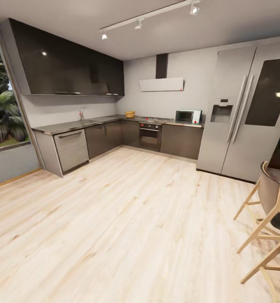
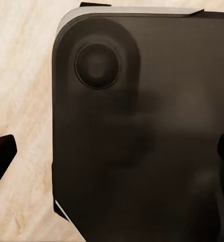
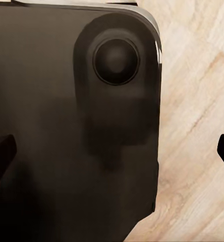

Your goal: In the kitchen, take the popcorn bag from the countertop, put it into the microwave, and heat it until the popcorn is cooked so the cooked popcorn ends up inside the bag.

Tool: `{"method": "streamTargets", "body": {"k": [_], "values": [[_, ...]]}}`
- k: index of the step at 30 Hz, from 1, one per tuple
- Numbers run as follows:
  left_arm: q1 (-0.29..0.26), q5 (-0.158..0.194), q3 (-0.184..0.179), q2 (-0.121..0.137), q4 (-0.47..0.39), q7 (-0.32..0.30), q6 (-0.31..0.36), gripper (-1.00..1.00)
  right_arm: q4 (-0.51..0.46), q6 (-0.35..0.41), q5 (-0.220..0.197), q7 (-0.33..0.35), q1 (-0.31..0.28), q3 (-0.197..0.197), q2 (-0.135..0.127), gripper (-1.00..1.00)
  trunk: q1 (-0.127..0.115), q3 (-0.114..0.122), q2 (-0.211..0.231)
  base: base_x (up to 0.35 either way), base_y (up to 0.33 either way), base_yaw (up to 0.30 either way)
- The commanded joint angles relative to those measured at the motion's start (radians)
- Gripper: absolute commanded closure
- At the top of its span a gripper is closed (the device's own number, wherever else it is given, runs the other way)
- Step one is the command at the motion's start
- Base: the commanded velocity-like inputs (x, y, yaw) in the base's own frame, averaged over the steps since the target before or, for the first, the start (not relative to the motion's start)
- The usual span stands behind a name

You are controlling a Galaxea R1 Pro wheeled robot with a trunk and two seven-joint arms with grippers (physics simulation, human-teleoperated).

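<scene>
Left fingers point(image 2: 2, 161) spread wide, empty; right fingers point(image 3: 1, 154) likewise.

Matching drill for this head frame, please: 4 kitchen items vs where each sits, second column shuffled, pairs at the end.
Items
1. microwave
2. built-in oven
3. fridge
4. wooden chair

Places
a. under the countertop, below the hob
b. nearest the camera, on the right
c. on the counter, beside the fridge
d. standing on the floor, right of the counter run

Pairs: 1-c, 2-a, 3-d, 4-b
</scene>
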Motion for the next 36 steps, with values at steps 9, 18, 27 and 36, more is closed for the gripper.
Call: {"method": "streamTargets", "body": {"k": [9,18,27,36], "values": [[0.000,0.010,-0.001,0.000,0.000,0.001,0.014,-1.00,0.000,-0.003,0.010,0.001,0.000,0.007,-0.001,-1.00,0.000,-0.001,0.000,0.210,0.000,-0.061],[0.000,0.010,-0.001,0.000,0.000,0.001,0.015,-1.00,0.000,-0.004,0.011,0.001,0.000,0.007,-0.003,-1.00,0.000,-0.001,0.000,0.324,0.000,-0.001],[0.000,0.012,-0.001,0.000,0.000,0.001,0.012,-1.00,0.001,-0.004,0.011,0.001,0.000,0.007,-0.003,-1.00,0.000,-0.001,0.000,0.325,0.000,0.000],[0.000,0.012,-0.001,0.000,0.000,0.001,0.013,-1.00,0.001,-0.004,0.009,0.001,0.000,0.007,-0.006,-1.00,0.000,-0.001,0.000,0.325,0.000,0.000]]}}
